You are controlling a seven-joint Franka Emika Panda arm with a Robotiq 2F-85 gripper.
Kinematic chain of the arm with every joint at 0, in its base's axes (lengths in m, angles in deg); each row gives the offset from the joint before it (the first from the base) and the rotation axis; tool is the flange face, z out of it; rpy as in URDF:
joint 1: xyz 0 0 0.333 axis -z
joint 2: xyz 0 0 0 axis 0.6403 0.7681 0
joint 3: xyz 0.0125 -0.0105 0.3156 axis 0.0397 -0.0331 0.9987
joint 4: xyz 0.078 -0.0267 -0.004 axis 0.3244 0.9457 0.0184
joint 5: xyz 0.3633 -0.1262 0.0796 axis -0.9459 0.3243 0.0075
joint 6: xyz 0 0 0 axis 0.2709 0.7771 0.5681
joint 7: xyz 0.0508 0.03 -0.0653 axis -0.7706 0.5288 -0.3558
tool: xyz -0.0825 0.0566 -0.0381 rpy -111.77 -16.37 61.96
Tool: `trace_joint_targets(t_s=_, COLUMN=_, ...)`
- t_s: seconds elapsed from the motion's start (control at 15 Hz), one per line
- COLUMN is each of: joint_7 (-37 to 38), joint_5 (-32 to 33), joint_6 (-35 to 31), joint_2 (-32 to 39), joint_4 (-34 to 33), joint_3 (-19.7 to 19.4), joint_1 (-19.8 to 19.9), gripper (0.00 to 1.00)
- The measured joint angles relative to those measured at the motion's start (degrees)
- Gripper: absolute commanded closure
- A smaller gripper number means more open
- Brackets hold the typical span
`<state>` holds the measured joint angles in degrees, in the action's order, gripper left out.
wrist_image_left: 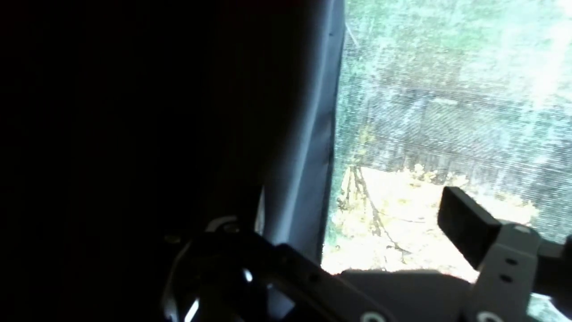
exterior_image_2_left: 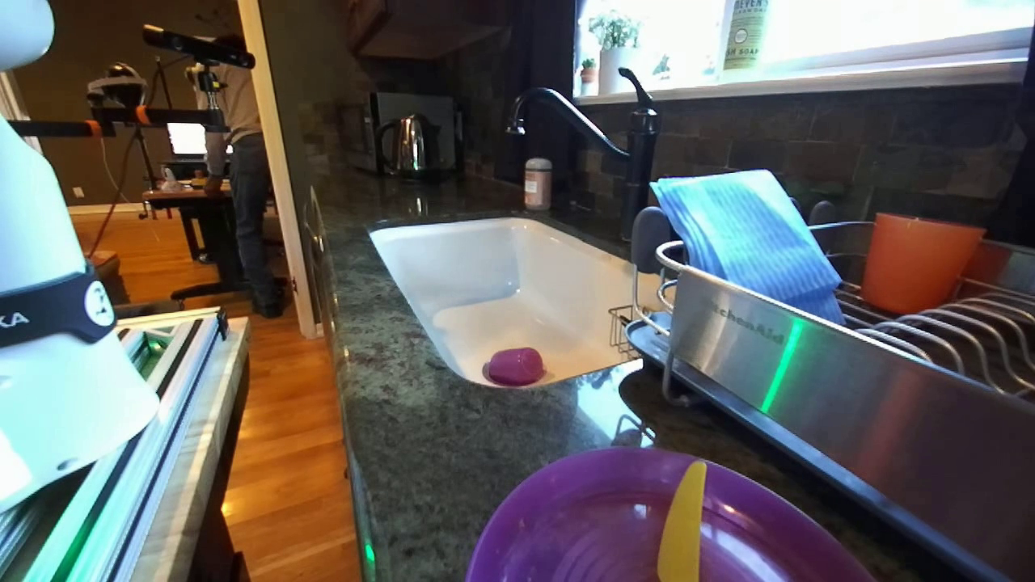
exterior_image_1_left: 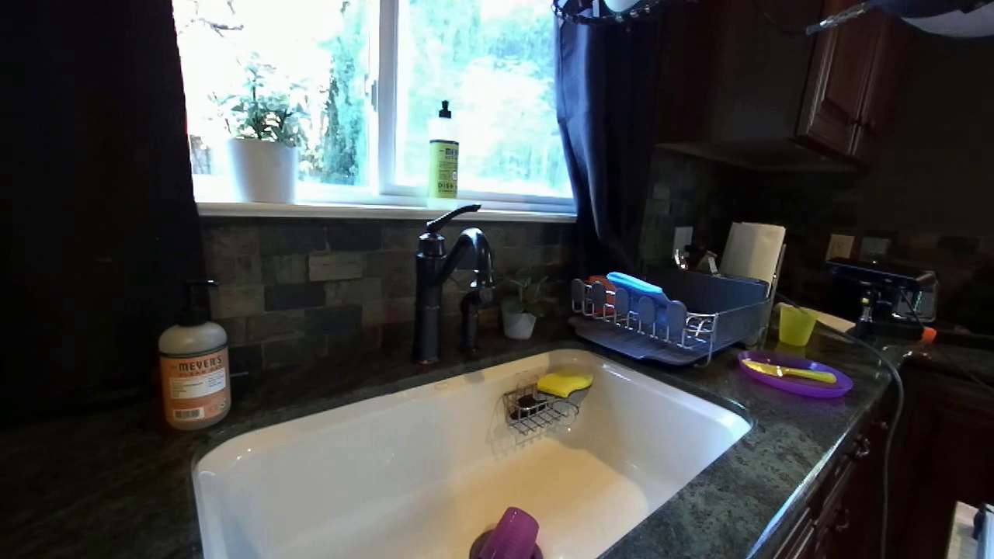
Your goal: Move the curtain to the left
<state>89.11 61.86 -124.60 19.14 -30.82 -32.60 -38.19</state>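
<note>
The curtain [exterior_image_1_left: 596, 132] is a tall dark navy drape with soft vertical folds. It hangs along the right side of the window in an exterior view, its lower end behind the dish rack. In the wrist view the curtain [wrist_image_left: 313, 147] fills the left side, mostly black, with a lit fold and edge beside the bright window. My gripper [wrist_image_left: 353, 210] is open. Its right finger stands against the window, and its dark left finger overlaps the curtain. The curtain's edge shows between the fingers; I cannot tell whether it lies between them in depth or behind. The fingers are not visible in the exterior views.
A blacker dark panel [exterior_image_1_left: 85, 155] hangs left of the window. A plant pot [exterior_image_1_left: 264, 171] and dish soap bottle [exterior_image_1_left: 443, 167] stand on the sill. The faucet [exterior_image_1_left: 427, 295], dish rack [exterior_image_1_left: 722, 326] and purple plate [exterior_image_1_left: 835, 382] stand around the sink [exterior_image_1_left: 311, 473]. Arm parts [exterior_image_1_left: 943, 12] cross the top.
</note>
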Motion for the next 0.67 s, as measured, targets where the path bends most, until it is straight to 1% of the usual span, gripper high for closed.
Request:
trace_joint_targets(t_s=0.4, joint_7=7.0, joint_5=-0.7, joint_6=0.7, joint_2=1.7, joint_4=-2.7, joint_3=-4.1, joint_1=4.0, gripper=0.00)
trace_joint_targets(t_s=0.67, joint_7=12.6, joint_5=-0.5, joint_6=4.0, joint_2=1.8, joint_4=-4.0, joint_3=-8.3, joint_1=6.5, gripper=0.00)
